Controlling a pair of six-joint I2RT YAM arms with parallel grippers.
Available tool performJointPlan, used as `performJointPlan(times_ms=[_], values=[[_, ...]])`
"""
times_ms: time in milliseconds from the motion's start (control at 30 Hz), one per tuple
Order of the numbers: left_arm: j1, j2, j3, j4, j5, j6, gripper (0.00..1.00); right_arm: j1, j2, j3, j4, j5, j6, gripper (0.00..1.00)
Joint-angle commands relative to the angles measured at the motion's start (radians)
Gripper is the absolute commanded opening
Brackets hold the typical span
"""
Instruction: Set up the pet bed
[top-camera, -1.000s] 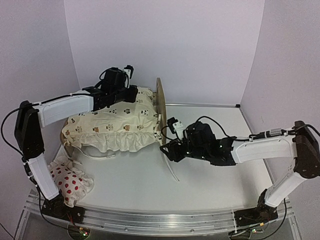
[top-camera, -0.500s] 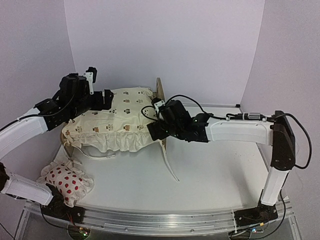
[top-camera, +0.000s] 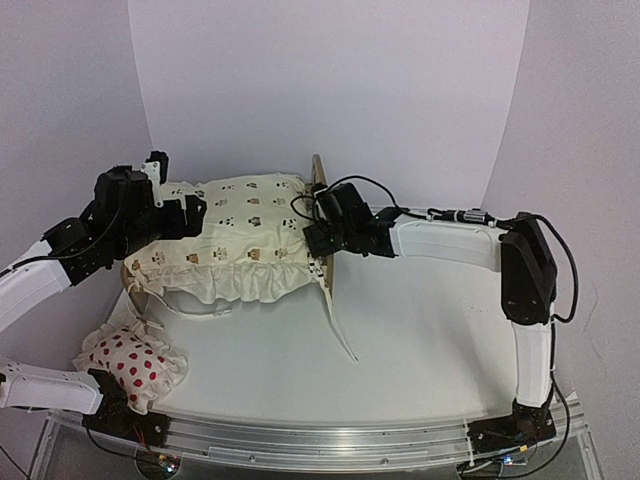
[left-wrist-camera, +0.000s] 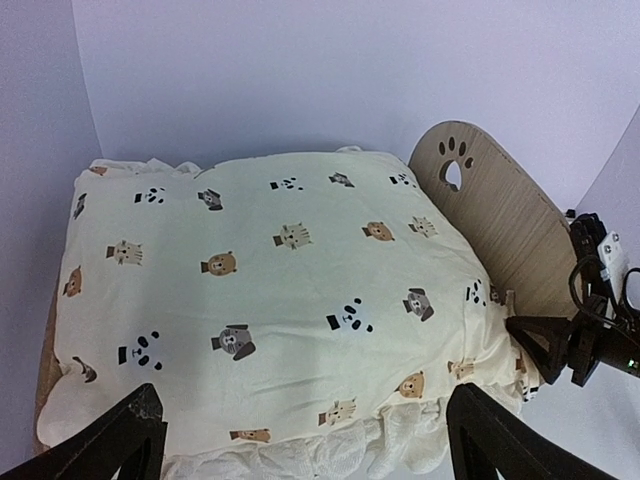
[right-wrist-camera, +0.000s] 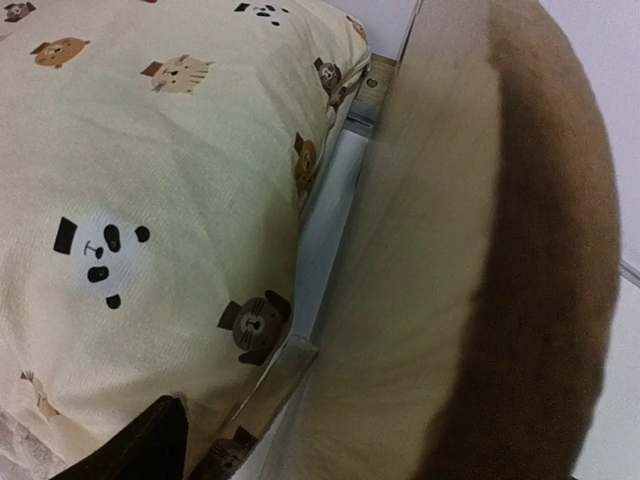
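Note:
The pet bed stands at the back of the table, its rounded wooden headboard (top-camera: 319, 190) upright with a paw-print mark (left-wrist-camera: 455, 160). A cream animal-print cushion (top-camera: 235, 230) covers its base. My left gripper (top-camera: 193, 215) hovers at the cushion's left end, open, its fingers (left-wrist-camera: 120, 445) wide apart above the frilled edge. My right gripper (top-camera: 313, 243) is open at the headboard's near side. Only one of its fingers (right-wrist-camera: 140, 450) shows, beside the cushion, with the headboard (right-wrist-camera: 430, 280) close in front. Neither gripper holds anything.
A white pillow with red spots (top-camera: 130, 365) lies at the front left by the left arm's base. A cushion tie (top-camera: 340, 330) trails across the table (top-camera: 420, 350) in front of the headboard. Walls close in behind and at both sides.
The left gripper opened and drew back left off the cushion's far side. The right arm moved back from in front of the bed's right side to the headboard, jaws wider.

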Motion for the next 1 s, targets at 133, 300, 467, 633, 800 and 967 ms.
performJointPlan(times_ms=[133, 300, 467, 633, 800, 967], values=[[0.001, -0.002, -0.015, 0.009, 0.029, -0.046, 0.94, -0.031, 0.044, 0.022, 0.010, -0.093, 0.024, 0.46], [0.002, 0.007, -0.018, 0.017, 0.039, -0.046, 0.92, -0.031, -0.018, -0.055, 0.027, -0.110, 0.027, 0.23], [0.002, 0.017, 0.007, 0.002, 0.053, -0.042, 0.90, -0.055, -0.168, -0.256, 0.068, -0.117, -0.037, 0.19], [0.002, 0.034, 0.023, 0.000, 0.071, -0.030, 0.88, -0.148, -0.284, -0.492, 0.255, -0.173, -0.174, 0.19], [0.002, 0.060, 0.026, 0.004, 0.064, -0.023, 0.88, -0.291, -0.221, -0.525, 0.478, -0.201, -0.276, 0.26], [0.003, 0.123, 0.058, 0.008, -0.040, -0.001, 0.90, -0.356, -0.104, -0.337, 0.439, -0.155, -0.282, 0.85]])
